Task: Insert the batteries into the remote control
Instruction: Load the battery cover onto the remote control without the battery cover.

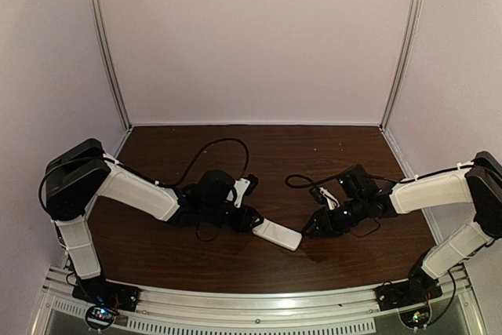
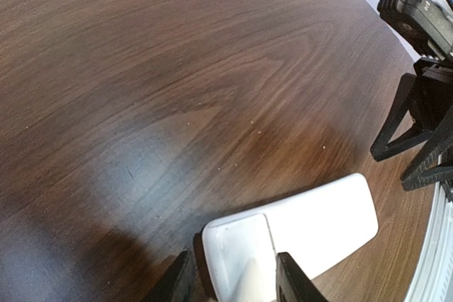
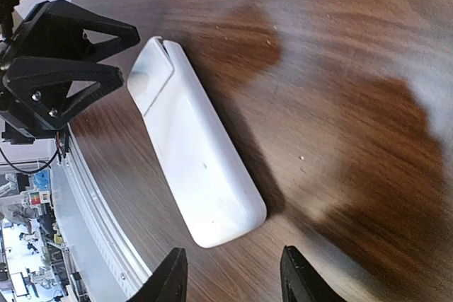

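Dark brown wood-grain table (image 1: pixel 235 154). Small flat white plastic remote control (image 1: pixel 276 234) lies back-up at front centre, between the two claws. It looks light, stiff and slick-shelled, so it will likely skate if nudged; best pinched across the long edges. There is a stepped panel at its left end, probably the battery bay. That end sits between the left gripper (image 2: pixel 236 281) fingers; clamped or just flanking, cannot tell. The right gripper (image 3: pixel 233 274) fingers are apart, empty, just off the rounded end. Loose black cables (image 1: pixel 212 151) lie behind, not blocking. No batteries visible in any view.

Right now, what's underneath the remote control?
Only the wooden table shows around the remote control, lying plain back up. Its underside and anything beneath it are hidden.
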